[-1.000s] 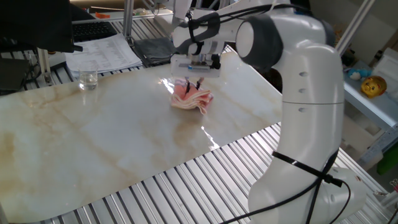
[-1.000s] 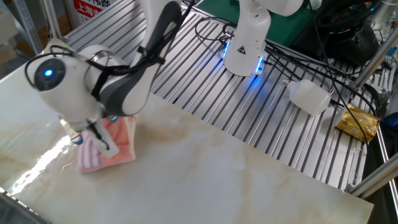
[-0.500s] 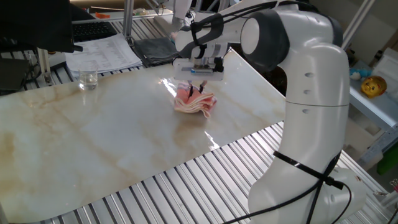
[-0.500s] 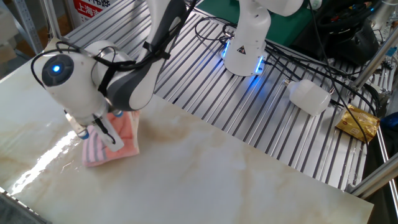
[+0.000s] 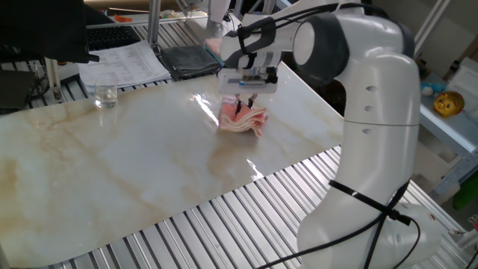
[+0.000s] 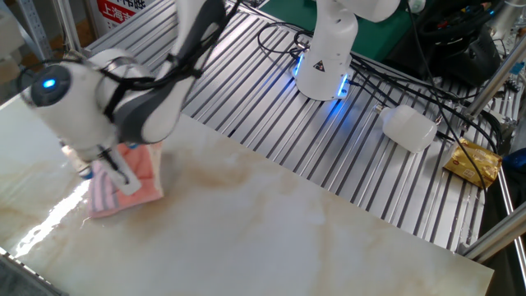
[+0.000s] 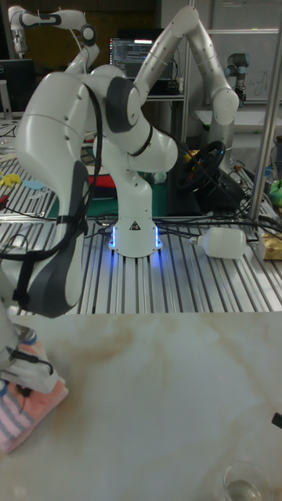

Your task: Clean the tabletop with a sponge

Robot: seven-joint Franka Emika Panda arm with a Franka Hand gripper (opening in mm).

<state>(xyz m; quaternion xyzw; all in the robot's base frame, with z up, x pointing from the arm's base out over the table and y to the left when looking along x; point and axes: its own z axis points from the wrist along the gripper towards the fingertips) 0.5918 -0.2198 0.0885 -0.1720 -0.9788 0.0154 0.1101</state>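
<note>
The sponge [image 5: 243, 119] is pressed onto the counter [image 5: 134, 172] near its far edge, and is gripped from above by the hand [image 5: 245, 105]. A glass [image 5: 105, 95] is seen well apart, by the counter's other edge.

Glossy cream-white marble-patterned tabletop [image 5: 134, 172] with tan veins, carrying a crumpled salmon-pink striped sponge [image 5: 243, 119] and a clear drinking glass [image 5: 105, 94].

Two high oblique views from opposite sides, one low facing view, all sharing the tabletop [image 5: 134, 164].
</note>
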